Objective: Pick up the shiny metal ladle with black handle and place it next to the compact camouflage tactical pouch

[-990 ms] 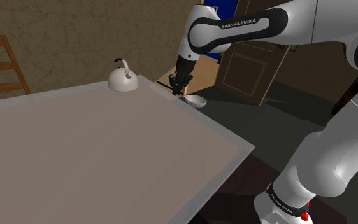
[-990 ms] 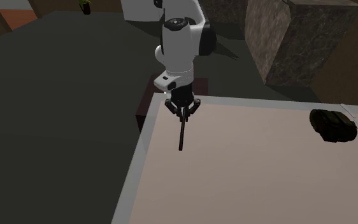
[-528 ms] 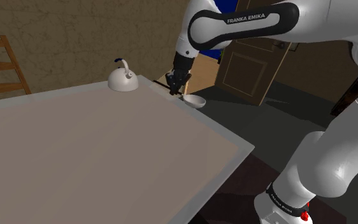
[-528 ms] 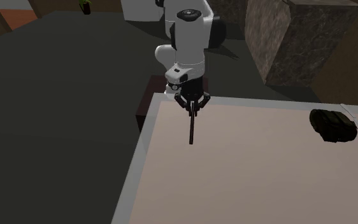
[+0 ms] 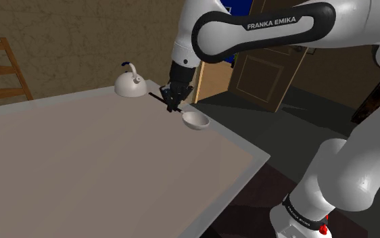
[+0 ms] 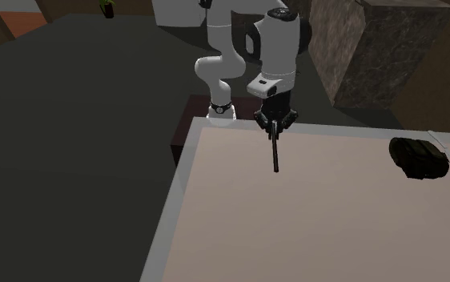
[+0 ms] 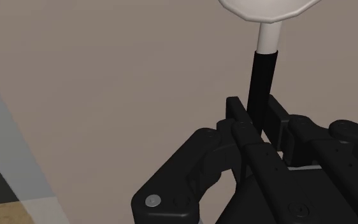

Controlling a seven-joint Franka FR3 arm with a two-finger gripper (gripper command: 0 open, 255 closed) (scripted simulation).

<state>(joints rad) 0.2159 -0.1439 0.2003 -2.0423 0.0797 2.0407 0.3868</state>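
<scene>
While the all-black gripper (image 7: 258, 124) pinches the black handle between its 2 fingers (image 7: 240, 126), the pale-bowled ladle with the straight black handle (image 7: 261, 75) sticks out ahead of it, bowl at the far end. In the shoulder view the gripper (image 5: 172, 101) hangs from the white arm over the grey worktop (image 5: 114, 162). The ladle's bowl (image 5: 195, 121) lies low over the worktop's edge at that view's right, and whether it just clears the surface or brushes it is hard to say from this angle. A white kettle with a dark knob (image 5: 130, 83) stands near, at the worktop's far corner. From the second exterior view the gripper (image 6: 275, 123) is at the worktop's far edge (image 6: 335, 224) with the handle (image 6: 275, 154) pointing toward the camera. The dark camouflage pouch (image 6: 418, 158) sits well apart, toward that view's right.

The pick looks done, so the step in hand is probably the carry. The next move calls for crossing the worktop toward the pouch at enough height that the bowl does not drag. Then comes lowering the ladle onto bare surface just beside the pouch, not on it, and spreading the fingers only once it rests.
</scene>
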